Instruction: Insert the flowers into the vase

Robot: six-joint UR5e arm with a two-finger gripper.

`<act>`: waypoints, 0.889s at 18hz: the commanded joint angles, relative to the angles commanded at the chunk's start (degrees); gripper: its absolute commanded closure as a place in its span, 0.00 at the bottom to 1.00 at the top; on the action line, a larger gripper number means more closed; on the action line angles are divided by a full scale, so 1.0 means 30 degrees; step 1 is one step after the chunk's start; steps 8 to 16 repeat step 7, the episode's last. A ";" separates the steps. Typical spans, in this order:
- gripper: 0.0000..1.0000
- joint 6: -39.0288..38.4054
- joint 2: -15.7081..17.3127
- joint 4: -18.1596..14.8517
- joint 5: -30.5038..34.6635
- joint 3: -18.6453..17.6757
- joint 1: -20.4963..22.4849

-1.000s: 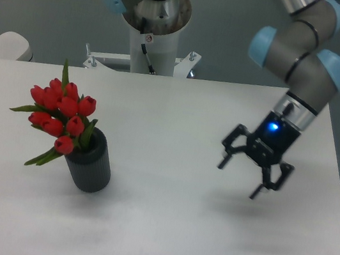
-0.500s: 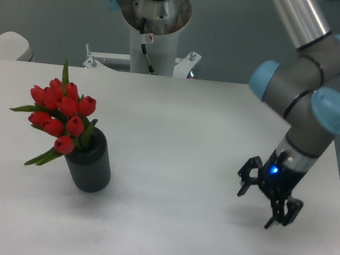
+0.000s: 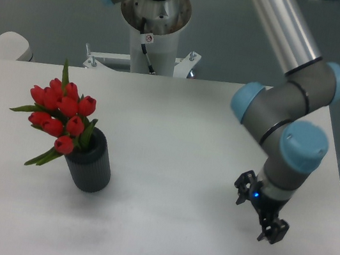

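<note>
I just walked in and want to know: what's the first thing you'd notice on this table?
The bright red flowers jump out first: a bunch of tulips standing in the dark vase on the left side of the white table. Next you'd see the big grey and blue robot arm on the right, its gripper low over the table with a small blue light, jaws open and holding nothing.

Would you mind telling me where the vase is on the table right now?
The vase stands upright on the left part of the table in the camera view, holding the flowers, far from the gripper at the right.
</note>
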 joint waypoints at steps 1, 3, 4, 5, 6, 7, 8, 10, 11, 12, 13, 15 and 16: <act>0.00 0.0029 -0.0058 -0.0030 -0.0028 0.0001 0.0000; 0.00 0.0116 -0.0146 -0.0001 0.0001 0.0001 0.0000; 0.00 0.0320 -0.0205 -0.0001 0.0030 0.0001 0.0000; 0.00 0.0525 -0.0263 0.0028 0.0001 0.0030 0.0000; 0.00 0.0643 -0.0293 0.0028 0.0030 0.0030 0.0000; 0.00 0.0732 -0.0322 0.0057 0.0001 0.0030 0.0058; 0.00 0.0732 -0.0322 0.0057 0.0001 0.0030 0.0058; 0.00 0.0732 -0.0322 0.0057 0.0001 0.0030 0.0058; 0.00 0.0732 -0.0322 0.0057 0.0001 0.0030 0.0058; 0.00 0.0732 -0.0322 0.0057 0.0001 0.0030 0.0058; 0.00 0.0732 -0.0322 0.0057 0.0001 0.0030 0.0058; 0.00 0.0732 -0.0322 0.0057 0.0001 0.0030 0.0058; 0.00 0.0732 -0.0322 0.0057 0.0001 0.0030 0.0058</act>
